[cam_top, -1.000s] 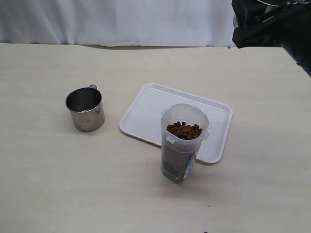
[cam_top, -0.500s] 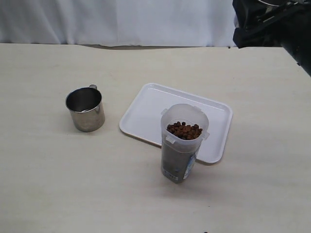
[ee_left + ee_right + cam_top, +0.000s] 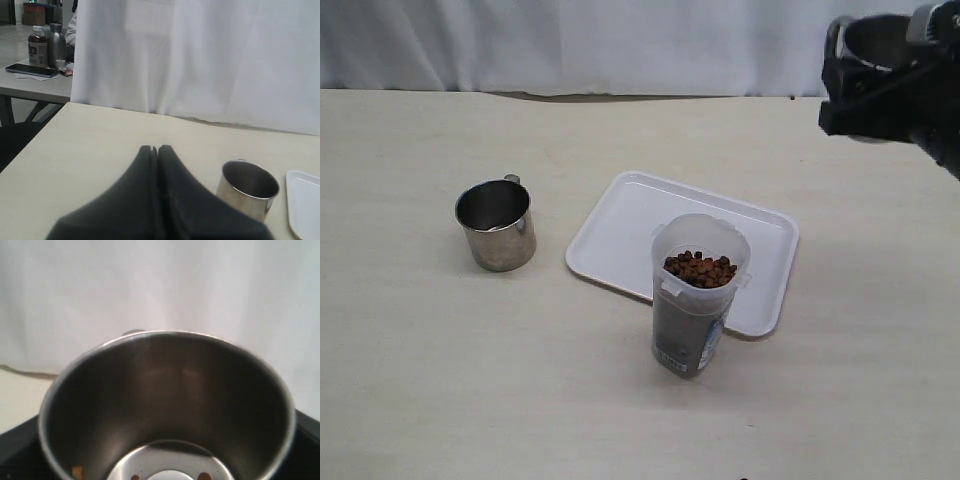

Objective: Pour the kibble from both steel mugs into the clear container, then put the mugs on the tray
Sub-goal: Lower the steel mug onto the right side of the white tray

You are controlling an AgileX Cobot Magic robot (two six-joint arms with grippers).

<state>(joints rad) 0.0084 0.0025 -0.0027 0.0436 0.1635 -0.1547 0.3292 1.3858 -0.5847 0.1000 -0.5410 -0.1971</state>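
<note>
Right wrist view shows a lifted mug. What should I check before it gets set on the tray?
1. Grip on held mug by right fingers: ok.
2. Emptying of held mug: not ok, a few pellets inside.
3. Bare space on tray: ok.
4. Upright clear container: ok.
5. Emptying of second mug: cannot tell.
6. Closed, empty left fingers: ok.

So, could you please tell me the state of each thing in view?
Clear container: upright, open, nearly full of kibble.
Free mug: upright, looks empty.
Held mug: aloft in the right gripper, almost empty.
Tray: bare.
Left gripper: shut, empty.
</note>
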